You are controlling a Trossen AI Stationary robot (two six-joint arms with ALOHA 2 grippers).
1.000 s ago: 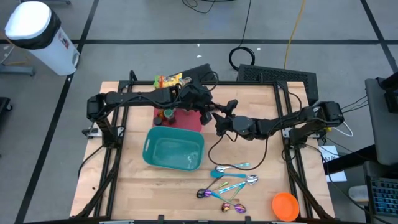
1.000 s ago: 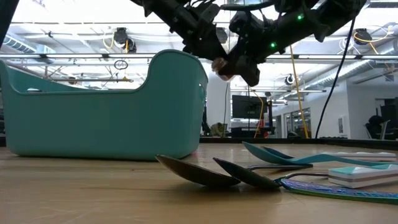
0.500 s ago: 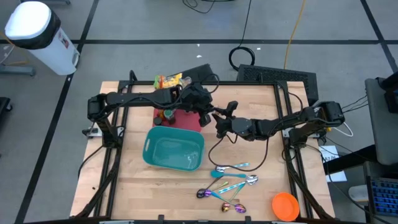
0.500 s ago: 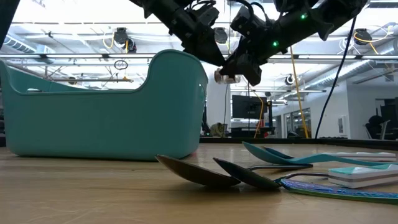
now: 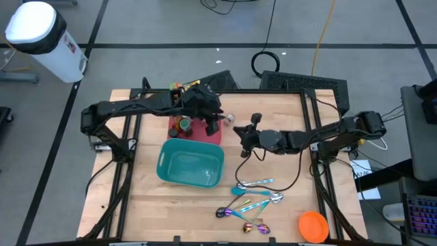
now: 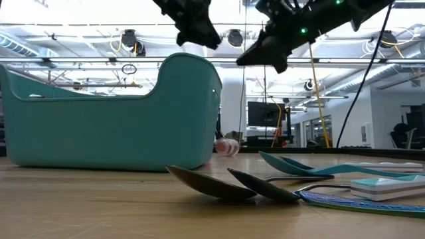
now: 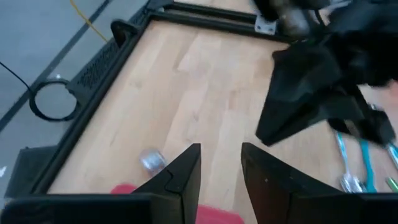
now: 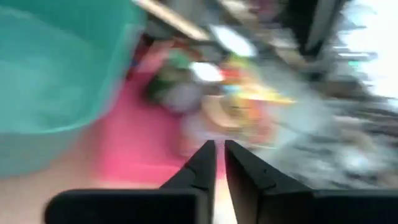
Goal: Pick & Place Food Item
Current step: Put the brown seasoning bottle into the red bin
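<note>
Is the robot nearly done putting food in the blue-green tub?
Not nearly. Done: nothing yet; the teal tub is empty. In hand: nothing. The left gripper is open and empty, the right gripper is shut on nothing, and a small pale item lies loose on the wood beside the red tray. Left: picking up food and placing it, probably in the tub.
</note>
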